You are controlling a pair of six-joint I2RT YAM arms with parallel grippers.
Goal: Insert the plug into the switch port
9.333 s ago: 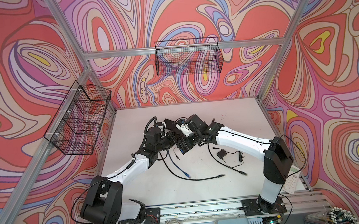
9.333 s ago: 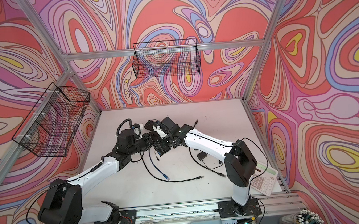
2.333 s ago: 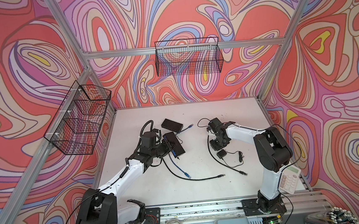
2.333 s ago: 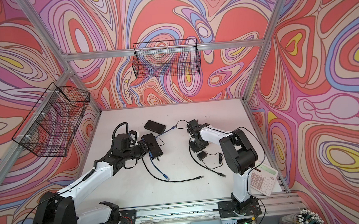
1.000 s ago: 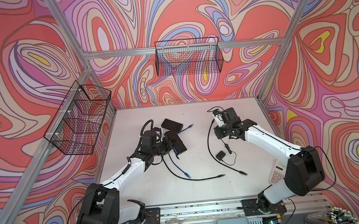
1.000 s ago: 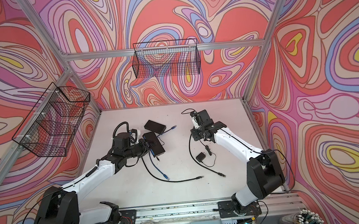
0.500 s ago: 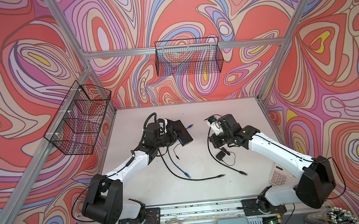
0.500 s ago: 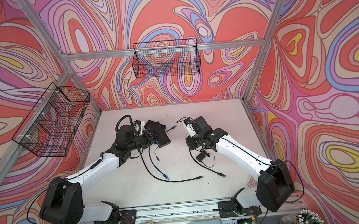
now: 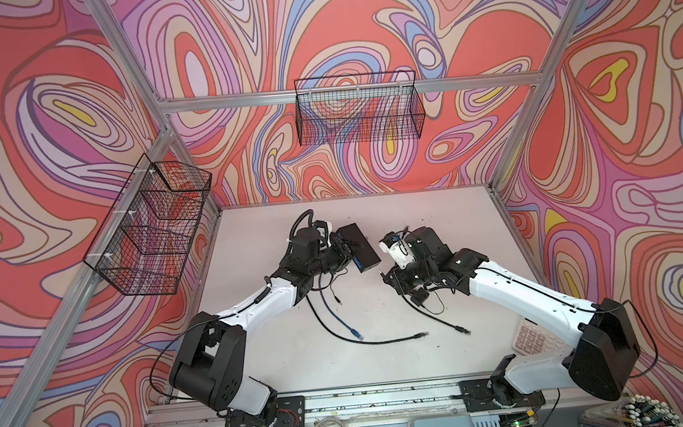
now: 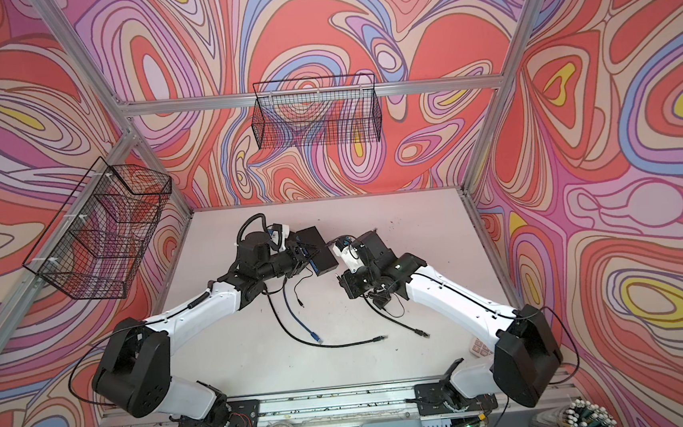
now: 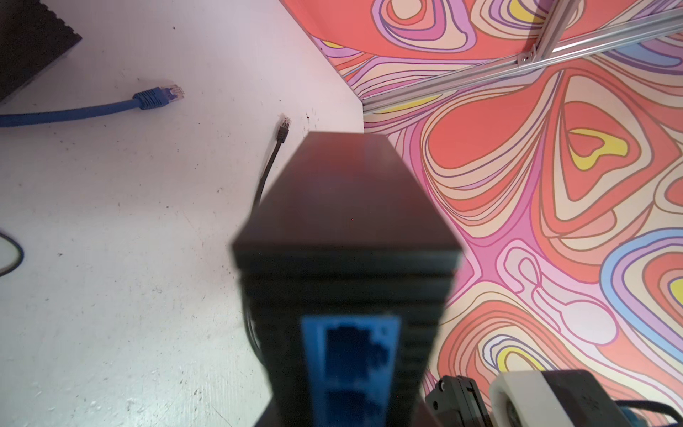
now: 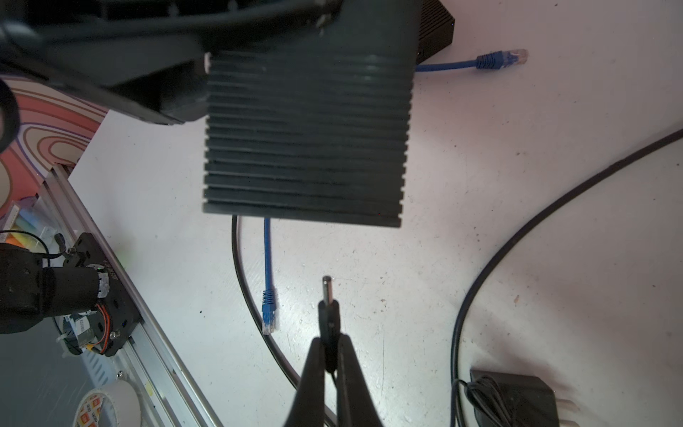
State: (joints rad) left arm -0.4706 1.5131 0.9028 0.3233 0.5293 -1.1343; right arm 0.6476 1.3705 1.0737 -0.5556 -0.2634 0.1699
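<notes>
Switch [image 12: 306,148] clamped in left jaws, right jaws pinching plug [image 12: 327,295], now closer together than before

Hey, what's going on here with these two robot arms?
The left gripper holds a black switch up off the table, while the right gripper pinches a small barrel plug pointed toward it. The plug is not in yet; a gap shows between its tip and the switch. A blue cable lies loose on the table.
</notes>
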